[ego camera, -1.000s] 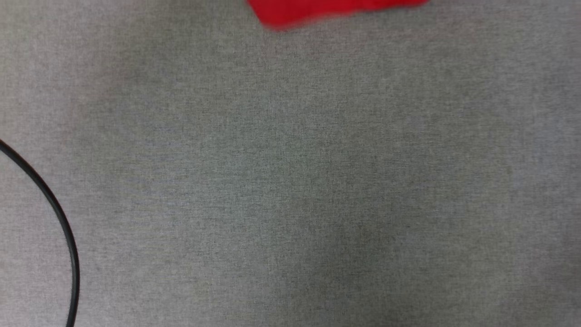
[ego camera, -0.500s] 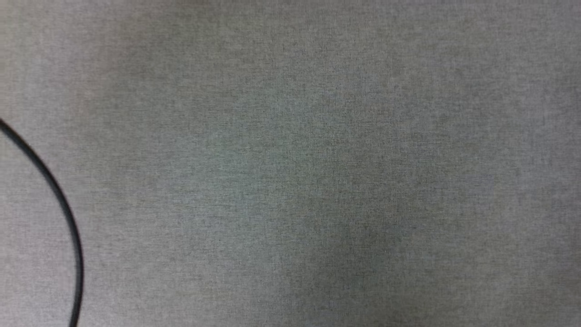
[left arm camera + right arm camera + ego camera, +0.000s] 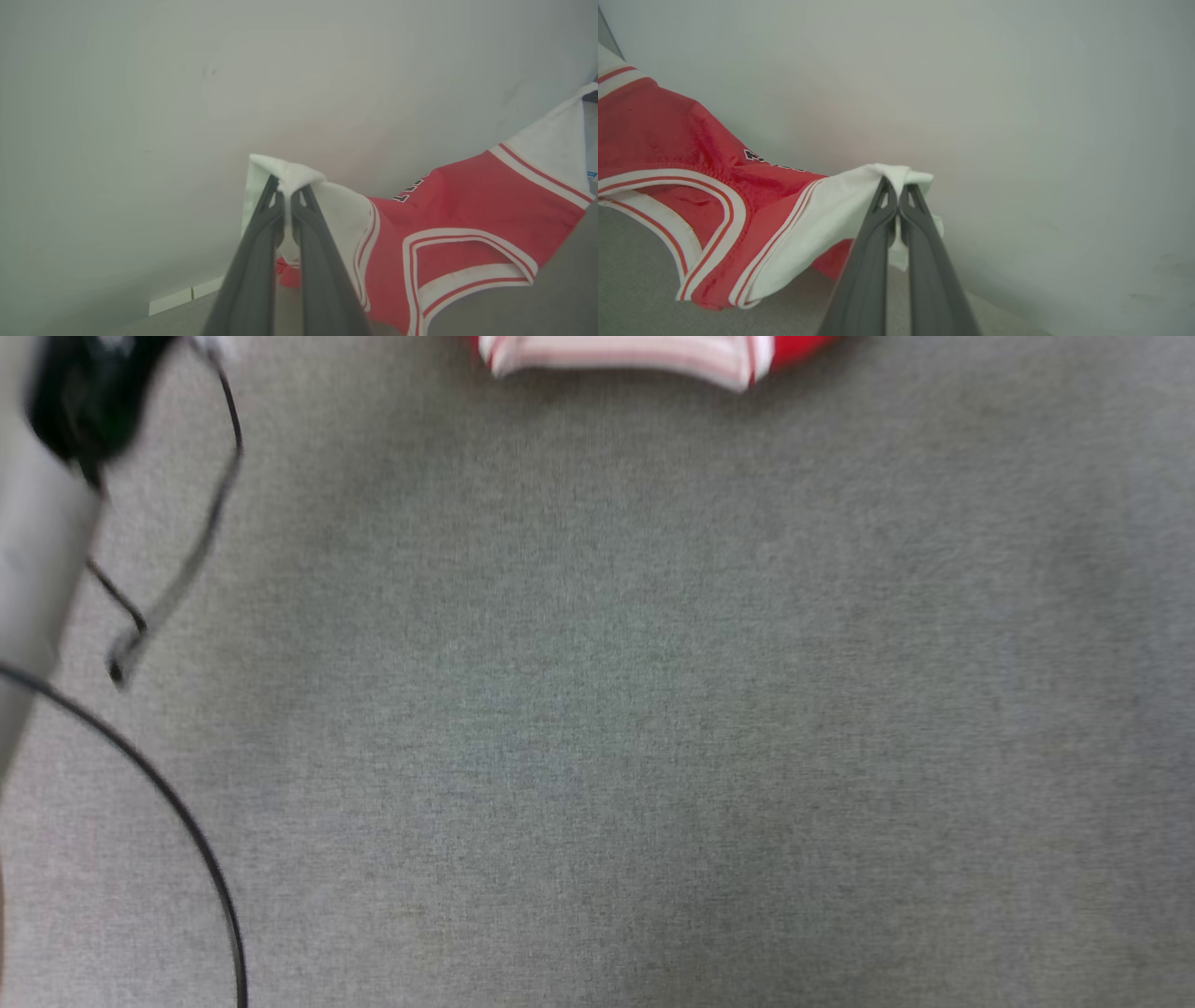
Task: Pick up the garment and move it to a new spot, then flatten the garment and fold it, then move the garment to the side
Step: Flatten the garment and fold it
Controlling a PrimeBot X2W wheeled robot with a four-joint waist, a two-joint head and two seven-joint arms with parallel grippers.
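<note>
1. Back at the top edge of the head view after being gone half a second ago: garment [image 3: 616,355], striped collar showing instead of the red hem of a second ago. Newly in at the upper left: pale forearm [image 3: 37,560], blurred. Cable [image 3: 182,803] shifted too, so probably camera motion in part.
2. Nearest, right at the tips of the left claw [image 3: 288,184]: a wad of white sleeve, pinched between fully closed fingers. Gripped at the sleeve end, likely to hang the shirt by its widest span.
3. Same on the other side: right claw [image 3: 896,184] clamped tight on the opposite white sleeve, cloth bunched over the tips.
4. Just beyond each claw, toward the other one: striped seam trim, then red body with dark lettering, slung between the two grips and sagging in the middle. Held apart this way seemingly to spread the cloth before laying it down.
5. Below both claws: grey desk [image 3: 653,709]. Collar low over it; touching or clear, cannot tell.
6. Farthest, past the fingertips: plain pale wall [image 3: 140,93].
7. Judged stage: carrying to the new spot; flattening and folding not yet done.
</note>
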